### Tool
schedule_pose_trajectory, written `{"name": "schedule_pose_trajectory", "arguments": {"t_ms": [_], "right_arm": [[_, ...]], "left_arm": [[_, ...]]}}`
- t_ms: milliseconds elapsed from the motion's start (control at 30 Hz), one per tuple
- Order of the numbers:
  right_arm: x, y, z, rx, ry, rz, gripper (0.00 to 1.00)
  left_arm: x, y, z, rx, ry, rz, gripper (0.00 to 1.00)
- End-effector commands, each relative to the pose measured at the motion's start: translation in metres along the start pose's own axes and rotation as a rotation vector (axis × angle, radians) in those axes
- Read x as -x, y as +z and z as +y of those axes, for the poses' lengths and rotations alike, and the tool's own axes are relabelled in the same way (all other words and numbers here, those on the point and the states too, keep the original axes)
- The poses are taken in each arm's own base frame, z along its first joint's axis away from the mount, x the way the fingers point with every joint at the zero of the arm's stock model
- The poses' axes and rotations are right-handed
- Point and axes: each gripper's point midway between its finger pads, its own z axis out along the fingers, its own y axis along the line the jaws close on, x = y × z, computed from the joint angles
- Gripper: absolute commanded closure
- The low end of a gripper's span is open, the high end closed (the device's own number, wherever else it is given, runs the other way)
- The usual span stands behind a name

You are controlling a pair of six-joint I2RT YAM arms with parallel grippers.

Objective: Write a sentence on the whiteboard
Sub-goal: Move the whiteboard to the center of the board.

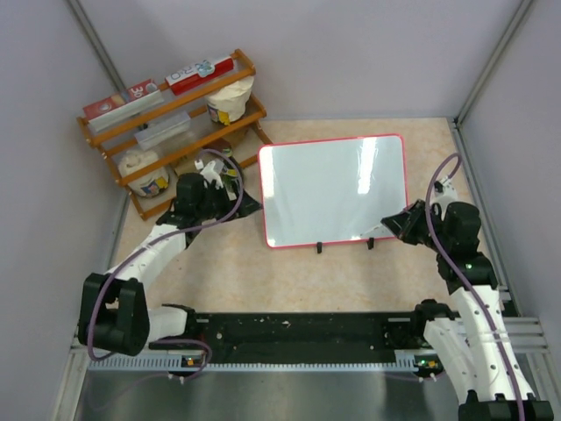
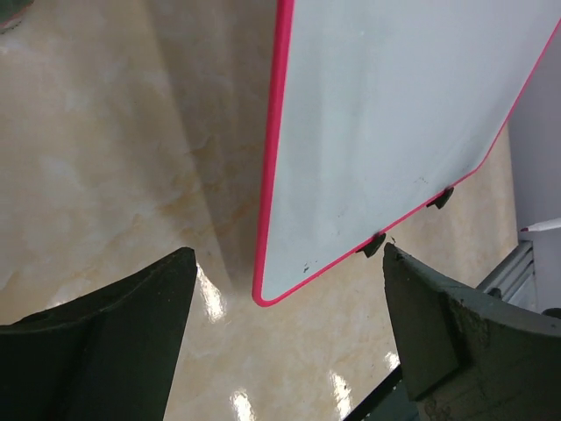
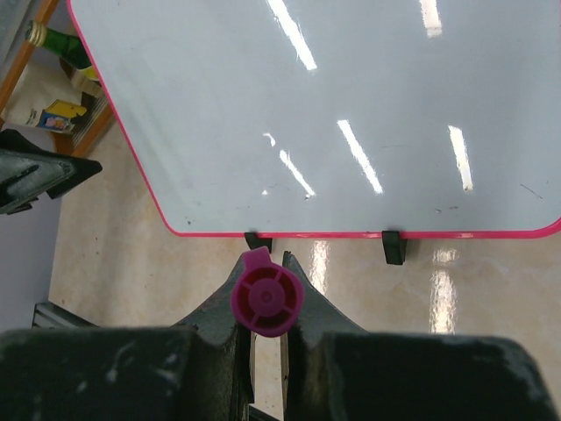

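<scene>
- Closest to the lens in the right wrist view, the right pincer [image 3: 267, 333] is clenched on a marker [image 3: 266, 300], whose round magenta end faces the camera.
- From above, that pincer sits just beside the near right corner of the whiteboard [image 1: 333, 189], raised well above the worktop [image 1: 289, 276].
- Red-framed and glossy, the whiteboard rests mid-worktop with 2 black feet [image 1: 320, 248] along its near edge. How steeply it leans cannot be told.
- No line of the sentence shows on the white surface in any view, only ceiling-light reflections and a few faint specks. The writing looks not yet begun.
- At the board's left edge, the left pincer [image 2: 287, 263] is released, its fingers spread wide with nothing between them. The board's near left corner shows in the gap.
- A wooden rack [image 1: 171, 114] of boxes and jars stands at the far left, well clear of the writing area.
- The step in hand appears to be bringing the left pincer to the board's left edge to grip and steady it.
- For the 1st stroke, the right arm should probably travel to the board's far left and touch down lightly.
- The board may slide on the glossy worktop, so the left pincer would do well to steady the frame.
- Letters should be kept small and level, leaving room to the right.
</scene>
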Motion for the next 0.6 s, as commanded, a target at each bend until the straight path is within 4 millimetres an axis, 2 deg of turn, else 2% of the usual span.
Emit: {"name": "schedule_pose_trajectory", "arguments": {"t_ms": [0,100,333,567], "right_arm": [[0.028,-0.004,0.016,0.041,-0.04,-0.078,1.0],[0.028,-0.002,0.014,0.037,-0.039,-0.072,1.0],[0.029,0.002,0.011,0.023,-0.036,-0.065,1.0],[0.031,0.003,0.008,0.004,-0.032,-0.075,1.0]], "left_arm": [[0.024,0.0,-0.023,-0.262,0.041,-0.054,0.1],[0.023,0.014,-0.016,-0.307,0.039,0.002,0.11],[0.031,0.045,-0.005,-0.397,0.035,0.013,0.13],[0.038,0.063,-0.006,-0.492,0.061,0.009,0.16]]}}
